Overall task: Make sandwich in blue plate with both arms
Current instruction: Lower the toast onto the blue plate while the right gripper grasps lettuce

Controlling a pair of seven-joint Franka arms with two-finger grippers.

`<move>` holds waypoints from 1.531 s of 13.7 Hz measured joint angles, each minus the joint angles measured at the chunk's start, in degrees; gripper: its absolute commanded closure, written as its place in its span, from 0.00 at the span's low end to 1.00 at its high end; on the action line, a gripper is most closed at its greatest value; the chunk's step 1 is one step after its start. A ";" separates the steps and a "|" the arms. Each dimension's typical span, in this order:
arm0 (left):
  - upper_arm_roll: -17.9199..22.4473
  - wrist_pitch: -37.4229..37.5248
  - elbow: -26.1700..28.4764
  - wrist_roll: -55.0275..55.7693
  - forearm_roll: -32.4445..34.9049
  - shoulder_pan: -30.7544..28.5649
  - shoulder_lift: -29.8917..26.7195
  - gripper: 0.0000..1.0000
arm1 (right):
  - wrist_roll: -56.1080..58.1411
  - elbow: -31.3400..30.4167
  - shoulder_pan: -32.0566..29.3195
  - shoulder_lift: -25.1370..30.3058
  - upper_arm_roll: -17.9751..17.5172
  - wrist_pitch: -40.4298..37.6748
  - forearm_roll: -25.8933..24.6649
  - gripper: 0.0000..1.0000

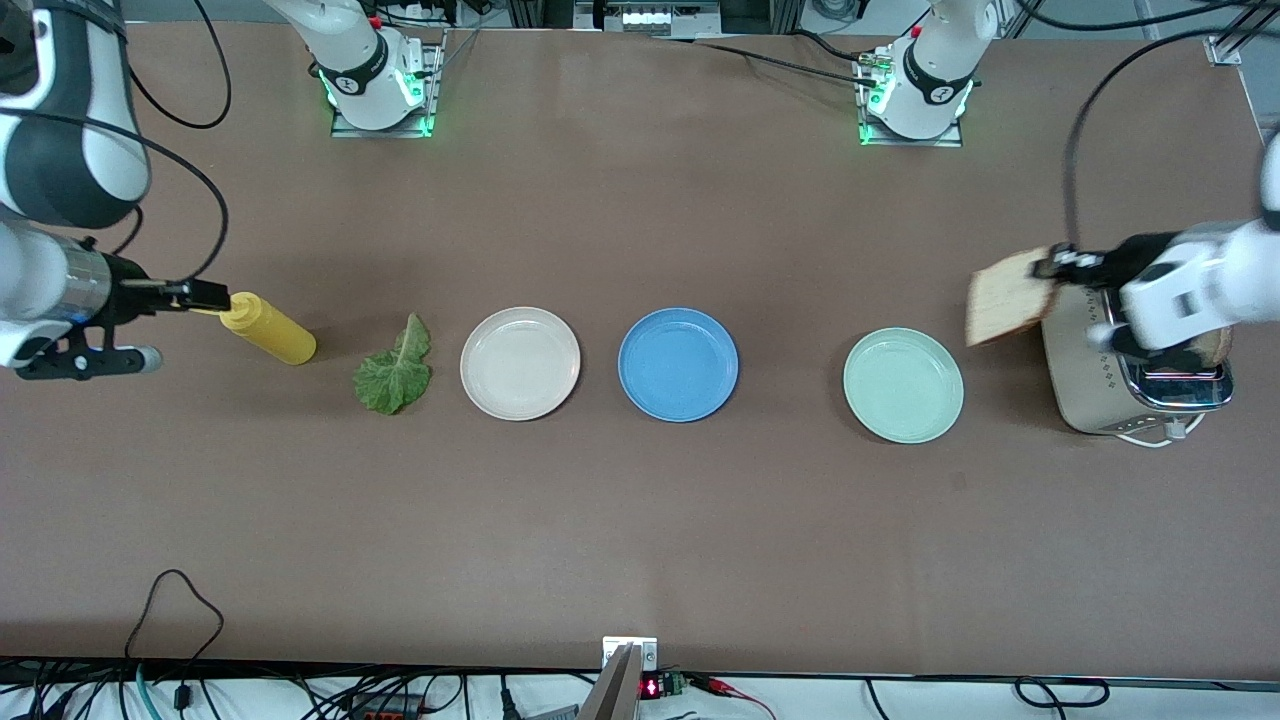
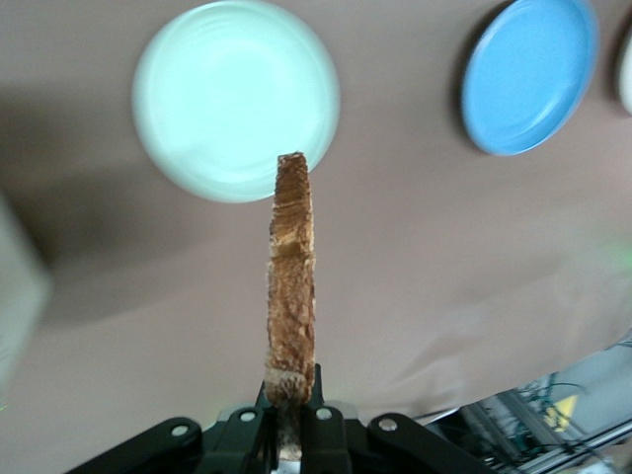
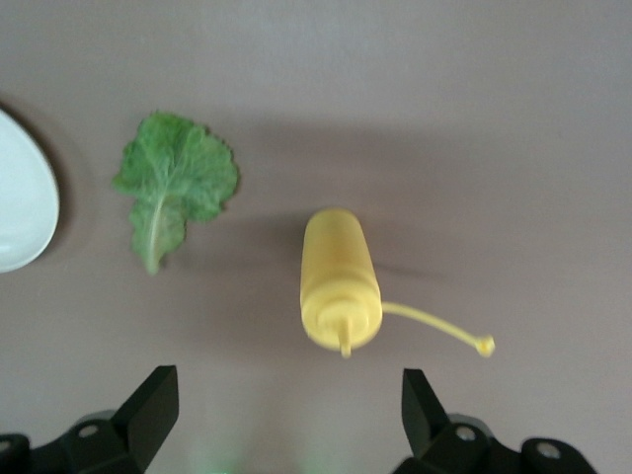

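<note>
Table [image 1: 640, 540]: a wide brown surface, seen from a high camera facing two white robot arms whose bases stand along its farthest edge.

Row of things: all lie in one line across the middle of the table, about equally near the camera.

Mint-green plate [image 1: 903, 385]: bare, slightly nearest of the three plates, toward the left arm's end.

Toaster [image 1: 1135, 385]: cream and chrome, at the left arm's end of the table, beside the mint-green plate. A dark-crusted piece shows at its top, partly hidden by the arm.

Blue plate [image 1: 678, 364]: round, mid-blue, bare, in the middle of the row between the mint-green plate and the cream-white plate. No bread or leaf lies on it.

Cream-white plate [image 1: 520, 362]: bare, just beside the blue plate, toward the right arm's end.

Lettuce leaf [image 1: 394, 372]: crinkled green, flat on the table beside the cream-white plate.

Yellow squeeze bottle [image 1: 268, 328]: standing upright beside the leaf, nozzle up, its cap hanging loose on a thin strap.

Bread slice [image 1: 1008, 296]: pale tan with a brown crust, held on edge in the air, over the table between the toaster and the mint-green plate.

Left gripper [image 1: 1058, 265]: fingers clamped on one edge of the bread slice, above the toaster.

Right gripper [image 1: 205, 296]: fingers spread wide, holding nothing, at the bottle's nozzle end.
</note>
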State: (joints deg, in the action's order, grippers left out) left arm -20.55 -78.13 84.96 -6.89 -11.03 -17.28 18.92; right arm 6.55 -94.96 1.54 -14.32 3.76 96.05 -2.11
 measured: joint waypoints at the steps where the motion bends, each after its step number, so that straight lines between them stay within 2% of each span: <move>1: -1.04 -3.19 0.94 2.52 -1.98 1.77 1.37 1.00 | 0.00 -2.50 0.27 0.30 -0.05 3.47 0.04 0.00; 6: -2.03 -21.21 5.90 9.55 -12.22 13.20 6.40 1.00 | -3.42 -12.47 3.00 1.83 -0.35 17.13 0.11 0.00; 11: -2.05 -35.03 6.93 11.83 -20.22 21.19 14.24 1.00 | -20.26 -17.15 10.50 0.90 -0.68 25.70 0.16 0.00; 14: -2.07 -40.04 7.07 11.97 -21.82 24.38 17.81 1.00 | -29.11 -18.41 14.63 -1.98 -0.75 31.13 0.15 0.00; 19: -2.08 -41.69 7.11 11.97 -22.33 25.90 20.50 0.99 | -30.71 -27.36 14.80 -6.30 -0.26 48.16 0.16 0.00; 21: -2.09 -41.70 7.11 11.95 -23.01 26.31 21.12 0.99 | -31.34 -29.83 14.43 -7.00 -0.18 51.29 0.15 0.00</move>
State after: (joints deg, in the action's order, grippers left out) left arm -22.64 -119.83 92.07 5.05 -34.05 9.03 40.04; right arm -24.79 -124.79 15.96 -21.32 3.58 147.34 -1.96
